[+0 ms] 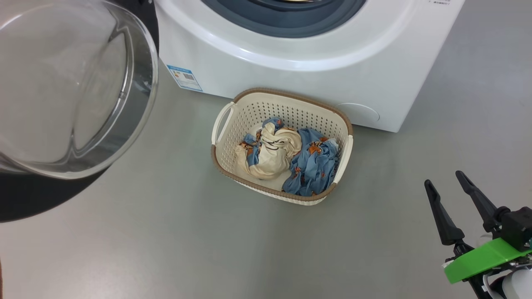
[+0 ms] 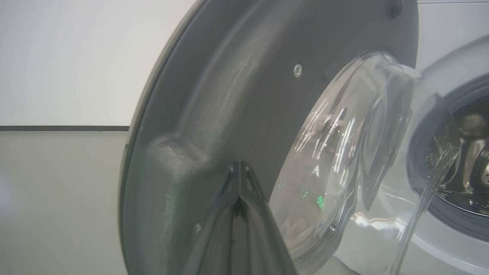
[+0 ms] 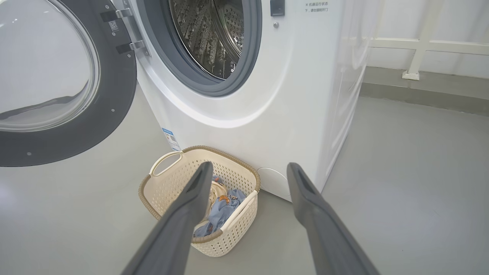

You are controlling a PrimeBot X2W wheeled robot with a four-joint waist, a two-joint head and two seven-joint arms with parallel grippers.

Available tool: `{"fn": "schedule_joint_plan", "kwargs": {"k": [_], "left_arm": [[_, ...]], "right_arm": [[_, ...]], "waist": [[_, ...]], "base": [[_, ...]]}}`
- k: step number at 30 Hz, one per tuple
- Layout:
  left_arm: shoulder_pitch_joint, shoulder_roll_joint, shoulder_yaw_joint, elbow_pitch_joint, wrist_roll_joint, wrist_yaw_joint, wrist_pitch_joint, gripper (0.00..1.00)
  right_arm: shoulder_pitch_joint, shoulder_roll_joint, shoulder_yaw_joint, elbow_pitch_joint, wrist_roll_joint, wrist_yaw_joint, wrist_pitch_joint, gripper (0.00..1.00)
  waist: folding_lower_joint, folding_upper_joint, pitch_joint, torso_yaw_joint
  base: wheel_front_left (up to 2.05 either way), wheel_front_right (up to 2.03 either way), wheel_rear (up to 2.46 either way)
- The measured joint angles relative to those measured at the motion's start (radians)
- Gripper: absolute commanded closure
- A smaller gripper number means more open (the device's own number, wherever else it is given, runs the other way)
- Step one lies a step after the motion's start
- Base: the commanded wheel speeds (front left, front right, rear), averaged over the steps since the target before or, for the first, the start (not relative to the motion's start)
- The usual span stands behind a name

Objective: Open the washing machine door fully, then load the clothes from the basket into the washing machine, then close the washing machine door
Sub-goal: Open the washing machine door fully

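The glossy black door [image 1: 37,199], bulging with clear glass, stands open beside the white washer [image 1: 257,70]. Crumpled blue and cream clothes [image 1: 291,158] lie in the perforated cream basket [image 1: 291,96] before it. The left gripper [image 2: 240,168], fingers pressed together, points at the door's inner face; the right gripper [image 1: 443,179] is spread, empty.

Left gripper [image 2: 240,165] had its jaws pressed tight together, both dark fingers [image 2: 259,236] meeting in a single tip. Right gripper [image 1: 444,178] was spread wide, long fingers [image 1: 440,216] splayed in a V, with a green collar [image 1: 484,259] and pale forearm [image 1: 517,285] just behind the jaws.
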Motion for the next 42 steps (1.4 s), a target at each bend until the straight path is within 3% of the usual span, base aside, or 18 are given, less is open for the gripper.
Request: {"fn": "schedule_joint_plan", "kwargs": {"k": [27, 42], "left_arm": [[-0.161, 0.118, 0.052, 0.229, -0.016, 0.000, -0.001, 1.00], [-0.123, 0.098, -0.008, 0.188, -0.016, 0.000, -0.001, 1.00]], "right_arm": [[-0.054, -0.049, -0.005, -0.013, -0.010, 0.000, 0.000, 0.00], [-0.050, -0.023, -0.008, -0.003, -0.013, 0.000, 0.000, 0.00]], "waist": [[0.0000, 0.0000, 0.078, -0.029], [0.0000, 0.0000, 0.023, -0.019]], "base": [[0.00, 0.00, 0.00], [0.00, 0.00, 0.00]]}}
